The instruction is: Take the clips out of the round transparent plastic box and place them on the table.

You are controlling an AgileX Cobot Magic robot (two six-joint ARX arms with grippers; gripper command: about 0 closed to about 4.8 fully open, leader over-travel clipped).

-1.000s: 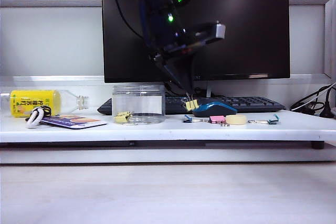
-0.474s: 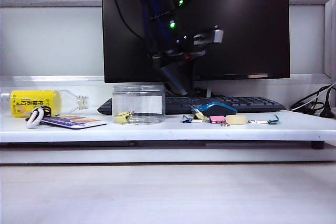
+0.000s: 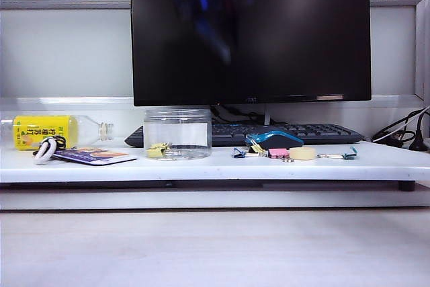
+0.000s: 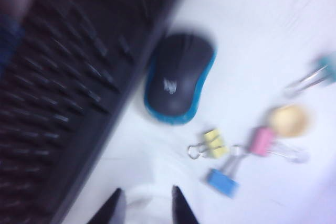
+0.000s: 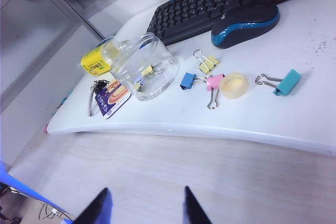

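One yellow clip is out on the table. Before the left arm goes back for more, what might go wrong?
The remaining clips lie at the wall of the clear box, so reaching in may nudge the box toward the bottle. The clip on the table lies close to the blue clip and pink clip, crowding later drops.

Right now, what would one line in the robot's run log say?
left gripper: open, empty, above table | right gripper: open, off to the side | yellow clip: on table beside mouse | box: clips inside

Dark monitor [image 3: 250, 31] before a pale panelled wall [image 3: 66, 52].
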